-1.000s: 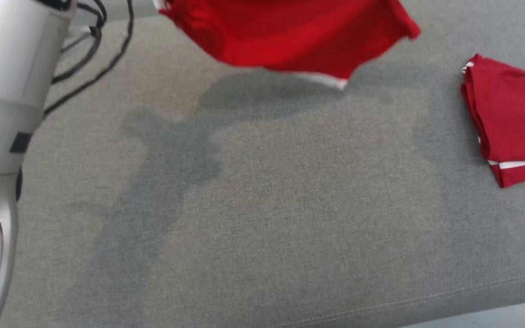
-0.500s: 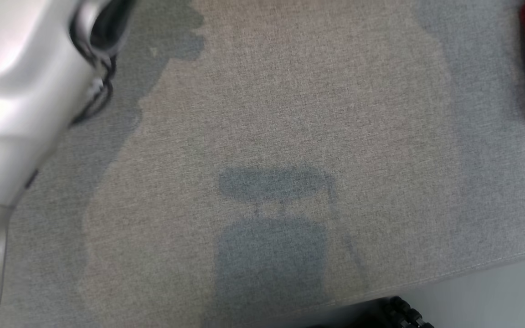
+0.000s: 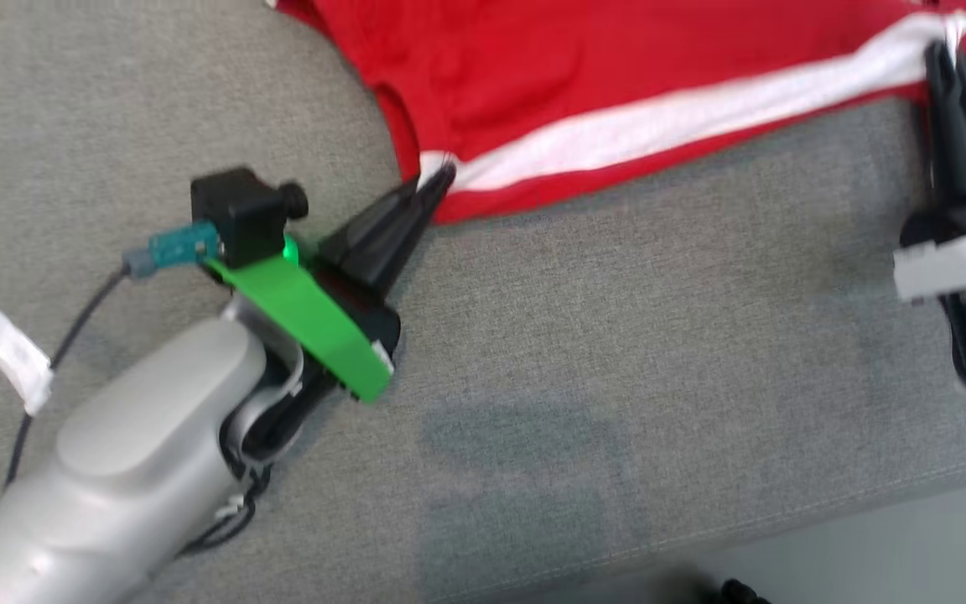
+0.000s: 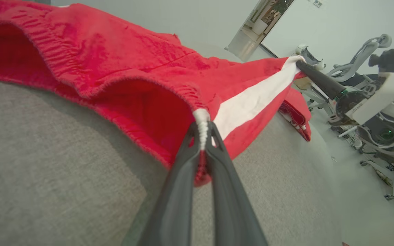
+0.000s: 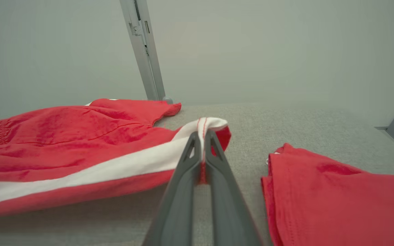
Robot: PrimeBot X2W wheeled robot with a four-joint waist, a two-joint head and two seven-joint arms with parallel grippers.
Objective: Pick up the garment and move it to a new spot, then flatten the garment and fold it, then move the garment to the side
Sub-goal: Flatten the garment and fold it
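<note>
I have both hands clenched on the garment (image 3: 584, 75), a pair of red shorts with a white stripe (image 3: 684, 126) down the side. My left gripper (image 3: 441, 178) pinches the elastic waistband (image 4: 80, 87) where the stripe ends. My right gripper (image 3: 940, 54) pinches the stripe's other end, at the leg hem. The striped edge runs taut between the two, and the rest of the cloth lies toward the far edge of the grey padded surface (image 3: 617, 335).

Each bite is thin, only the fingertips on a narrow fold, so I judge slipping to be the main danger. If I pull my hands further apart, or drag the cloth hard across the rough fabric, one end could slide out and the shorts would collapse into a heap.

The waistband gapes open and looks bunched, so a careless lay-down could trap a crease between the layers.

A folded red piece (image 5: 337, 194) lies near my right fingers, toward the right edge. A sweep that way could snag it or push it out of shape.
</note>
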